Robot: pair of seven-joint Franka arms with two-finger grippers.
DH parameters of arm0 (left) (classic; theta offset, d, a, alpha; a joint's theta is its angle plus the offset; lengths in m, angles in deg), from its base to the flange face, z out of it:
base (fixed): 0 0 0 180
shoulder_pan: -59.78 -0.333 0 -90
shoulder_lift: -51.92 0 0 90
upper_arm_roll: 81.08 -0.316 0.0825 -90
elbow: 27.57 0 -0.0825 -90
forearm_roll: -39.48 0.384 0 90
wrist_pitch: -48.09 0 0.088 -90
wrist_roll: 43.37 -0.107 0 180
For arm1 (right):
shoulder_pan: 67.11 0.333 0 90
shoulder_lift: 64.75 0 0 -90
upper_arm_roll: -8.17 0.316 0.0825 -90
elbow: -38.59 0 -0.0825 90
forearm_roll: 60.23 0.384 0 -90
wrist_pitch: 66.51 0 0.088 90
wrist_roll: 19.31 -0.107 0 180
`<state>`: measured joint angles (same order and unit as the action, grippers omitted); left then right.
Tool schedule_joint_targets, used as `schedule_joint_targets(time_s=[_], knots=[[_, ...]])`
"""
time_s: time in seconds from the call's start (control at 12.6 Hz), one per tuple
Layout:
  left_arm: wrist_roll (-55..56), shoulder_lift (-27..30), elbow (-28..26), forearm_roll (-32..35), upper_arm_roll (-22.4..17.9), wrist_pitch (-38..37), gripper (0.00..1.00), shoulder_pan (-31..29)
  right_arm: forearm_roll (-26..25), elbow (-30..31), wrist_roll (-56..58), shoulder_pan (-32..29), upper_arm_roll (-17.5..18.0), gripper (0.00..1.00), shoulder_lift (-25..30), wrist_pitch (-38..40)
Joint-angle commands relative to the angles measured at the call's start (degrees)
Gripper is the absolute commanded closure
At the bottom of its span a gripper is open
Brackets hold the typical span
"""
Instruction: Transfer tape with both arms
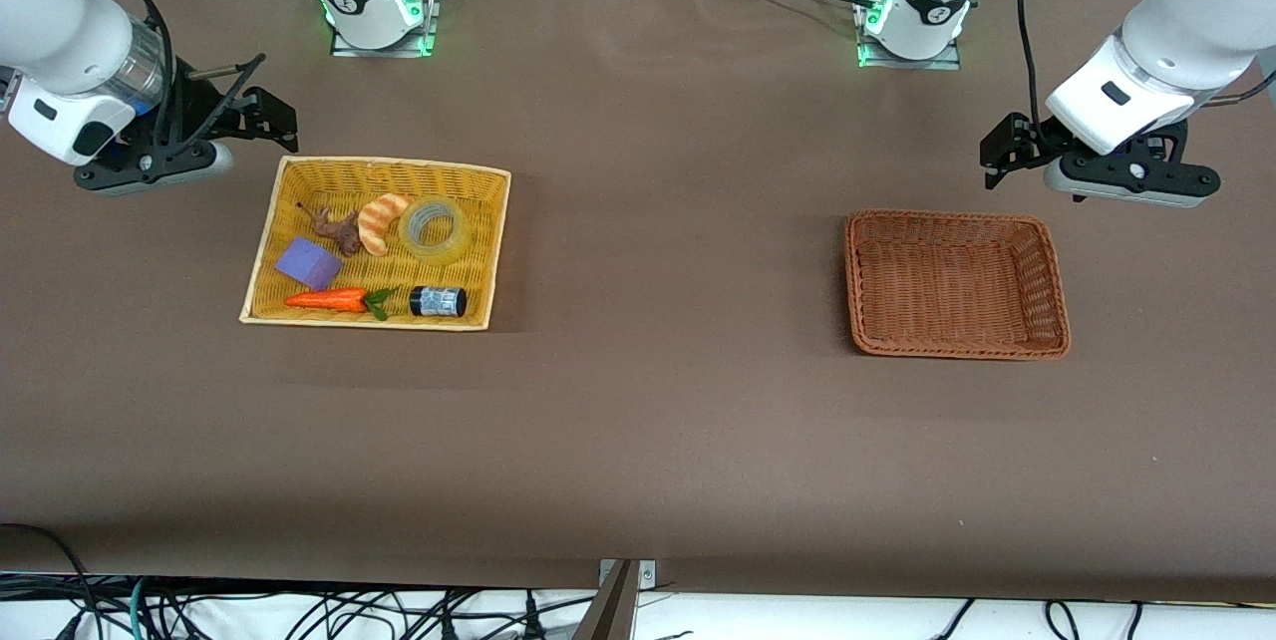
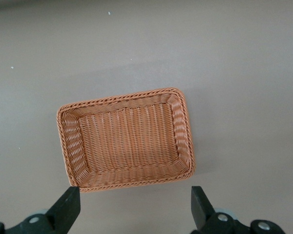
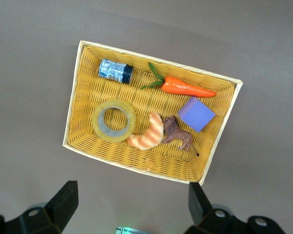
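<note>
My right claw [image 1: 261, 118] hangs over bare bench [image 1: 658, 421] at the right arm's end, just off the yellow basket [image 1: 261, 266]; its fingers are spread wide and hold nothing. My left claw [image 1: 1007, 150] hangs just off the brown basket [image 1: 1052, 296] at the left arm's end, equally wide, also empty and touching nothing; I'd say that arm waits.

Working from the front camera's side of the yellow basket: the carrot toy [image 1: 329, 300] and the small black jar [image 1: 438, 301] lie nearest, then the purple block [image 1: 307, 263], then the tape [image 1: 435, 229] lying flat on the weave, with the striped croissant toy [image 1: 380, 221] touching its side and a brown animal figure [image 1: 339, 229] beside that. The brown basket holds nothing.

What worries me: the croissant sits right against the roll, so a finger coming down on that side could land on the toy, shove the tape away or pinch both. The basket wall is close on the roll's other side, so a misaligned descent could catch the rim. Flat as it lies, I judge one finger through the grey core safest
</note>
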<state>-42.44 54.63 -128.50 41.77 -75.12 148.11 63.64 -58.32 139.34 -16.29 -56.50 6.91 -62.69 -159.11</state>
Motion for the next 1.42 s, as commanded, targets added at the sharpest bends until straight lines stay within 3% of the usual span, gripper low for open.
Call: schedule_joint_targets(time_s=[0.0,1.34], knots=[[0.1,-0.3,1.4,-1.0,0.0,-1.4,0.0,0.3,-0.1,-1.2,0.6,-0.2,0.2,0.0,0.2,1.4],[0.0,-0.7,2.6,-1.0,0.0,-4.1,0.0,0.3,-0.9,-0.4,0.8,-0.2,0.2,0.0,0.2,1.4]])
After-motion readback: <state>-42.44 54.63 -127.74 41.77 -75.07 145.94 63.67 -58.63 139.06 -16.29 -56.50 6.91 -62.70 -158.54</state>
